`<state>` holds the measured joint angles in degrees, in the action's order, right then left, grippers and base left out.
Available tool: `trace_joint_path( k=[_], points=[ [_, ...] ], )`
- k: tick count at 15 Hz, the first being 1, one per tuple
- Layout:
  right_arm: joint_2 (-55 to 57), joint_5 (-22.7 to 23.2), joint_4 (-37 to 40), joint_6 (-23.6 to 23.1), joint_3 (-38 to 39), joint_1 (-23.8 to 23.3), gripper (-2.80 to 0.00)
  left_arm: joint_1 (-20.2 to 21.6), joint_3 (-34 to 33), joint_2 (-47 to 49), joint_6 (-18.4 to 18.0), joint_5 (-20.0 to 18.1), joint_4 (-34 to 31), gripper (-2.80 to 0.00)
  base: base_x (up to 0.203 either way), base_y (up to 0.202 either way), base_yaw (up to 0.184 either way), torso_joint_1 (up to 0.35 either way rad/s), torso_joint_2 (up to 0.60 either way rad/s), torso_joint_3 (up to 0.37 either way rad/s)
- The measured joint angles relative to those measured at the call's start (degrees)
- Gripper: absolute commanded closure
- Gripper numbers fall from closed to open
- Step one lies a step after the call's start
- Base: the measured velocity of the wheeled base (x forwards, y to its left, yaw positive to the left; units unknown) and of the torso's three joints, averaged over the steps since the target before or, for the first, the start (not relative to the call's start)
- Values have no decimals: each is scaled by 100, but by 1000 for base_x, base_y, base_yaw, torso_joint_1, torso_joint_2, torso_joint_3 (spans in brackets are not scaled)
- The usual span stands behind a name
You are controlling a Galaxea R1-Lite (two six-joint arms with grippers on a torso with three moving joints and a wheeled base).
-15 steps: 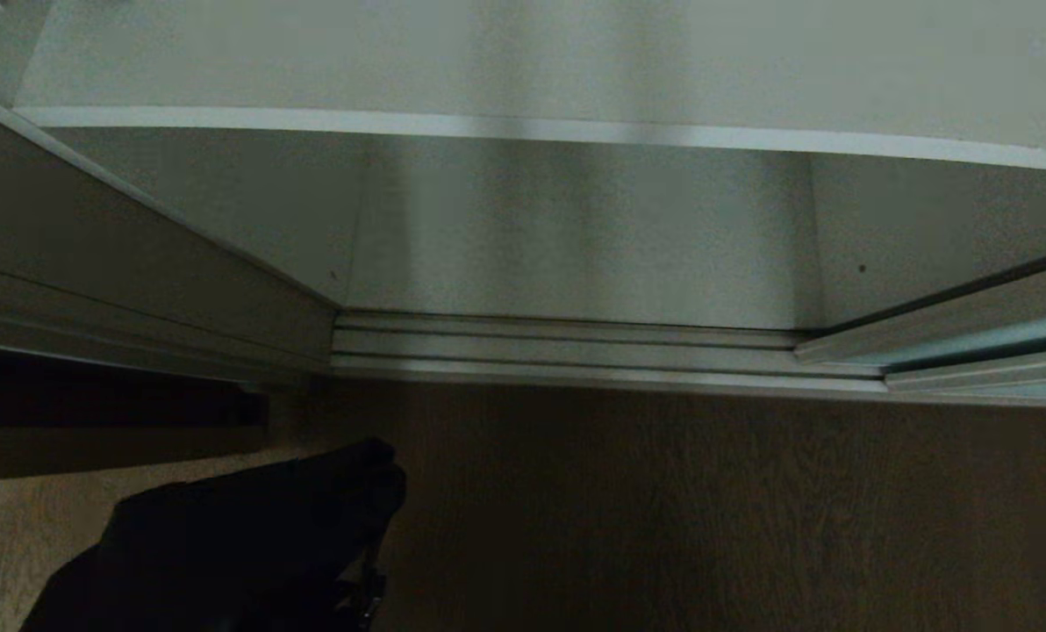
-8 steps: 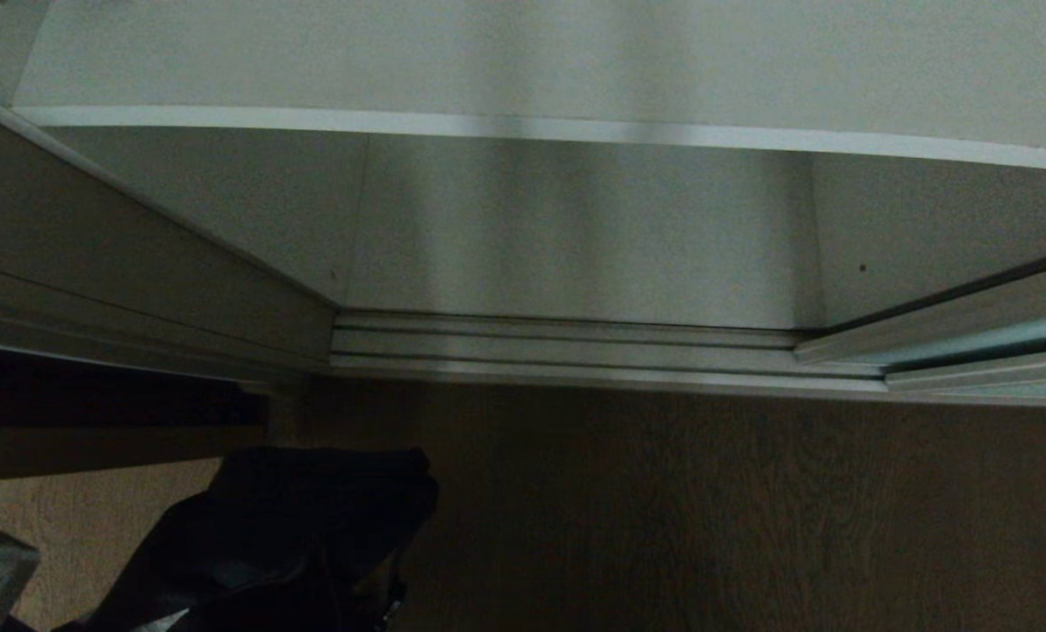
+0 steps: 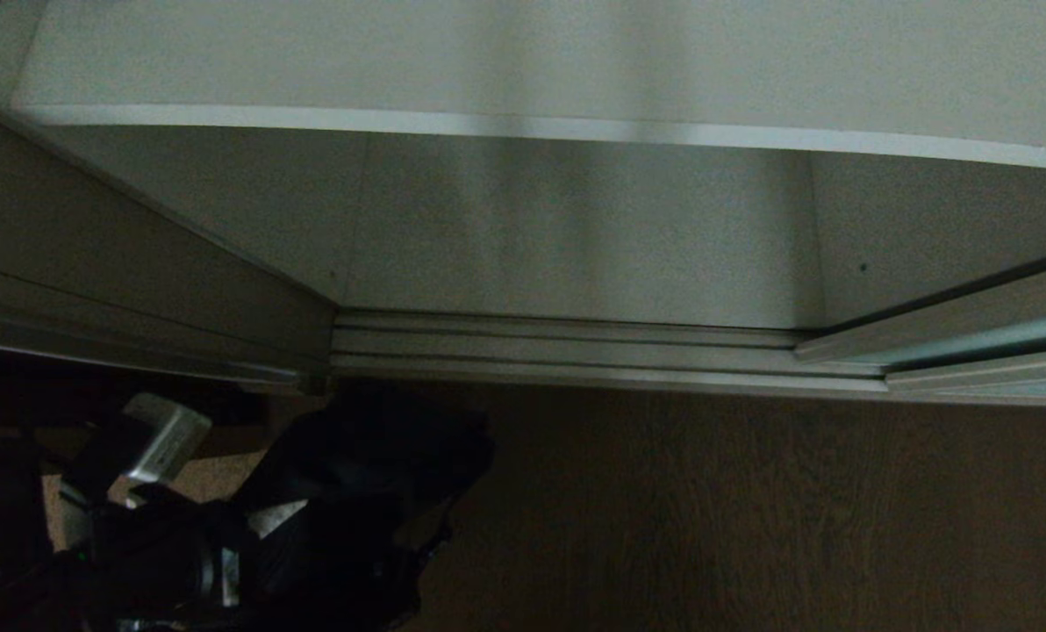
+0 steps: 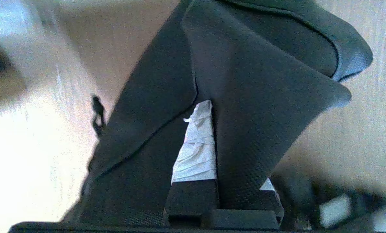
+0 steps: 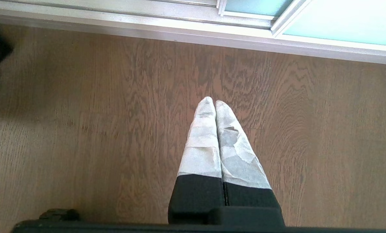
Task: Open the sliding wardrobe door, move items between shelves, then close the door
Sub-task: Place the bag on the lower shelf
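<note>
My left gripper (image 4: 217, 136) is shut on a black cloth (image 4: 244, 81), one of the items, which drapes over one finger and hides most of it. In the head view the black cloth (image 3: 374, 465) hangs at the lower left, just in front of the ribbed floor track (image 3: 576, 351). The wardrobe stands open: a light-grey shelf (image 3: 523, 53) with a white front edge lies above, and a bare grey board (image 3: 576, 246) below it. The sliding wardrobe door (image 3: 988, 342) is pushed to the right. My right gripper (image 5: 215, 103) is shut and empty, above the wooden floor.
Wooden floor (image 3: 751, 527) runs in front of the track. The wardrobe's grey left side wall (image 3: 137, 254) slants in at the left, with a dark gap (image 3: 93, 395) beneath it. The door's aqua glass (image 5: 342, 22) shows beyond the right gripper.
My left arm has come forward with the black cloth, which now reaches to just short of the floor track. A silver part of the arm has come into view.
</note>
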<state>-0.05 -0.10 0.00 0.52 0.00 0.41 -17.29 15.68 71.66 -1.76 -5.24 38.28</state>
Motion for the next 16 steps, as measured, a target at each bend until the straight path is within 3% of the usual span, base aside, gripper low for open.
trace_joint_path(
  k=[2,4,7,12,16],
  points=[
    [0,-1,0,0,0,0,0,-397,358,375,191,520,518,0,0,0,0,0,0,0],
    [0,0,0,0,0,0,0,-528,627,691,266,724,838,0,0,0,0,0,0,0],
    [0,0,0,-1,0,0,0,-594,1013,1264,294,1138,1729,0,0,0,0,0,0,0],
    [0,-1,0,-1,0,0,0,-678,1368,2466,378,1506,3197,0,0,0,0,0,0,0],
    [0,0,0,-1,0,0,0,-700,1815,3278,506,1882,3927,0,0,0,0,0,0,0]
  ],
)
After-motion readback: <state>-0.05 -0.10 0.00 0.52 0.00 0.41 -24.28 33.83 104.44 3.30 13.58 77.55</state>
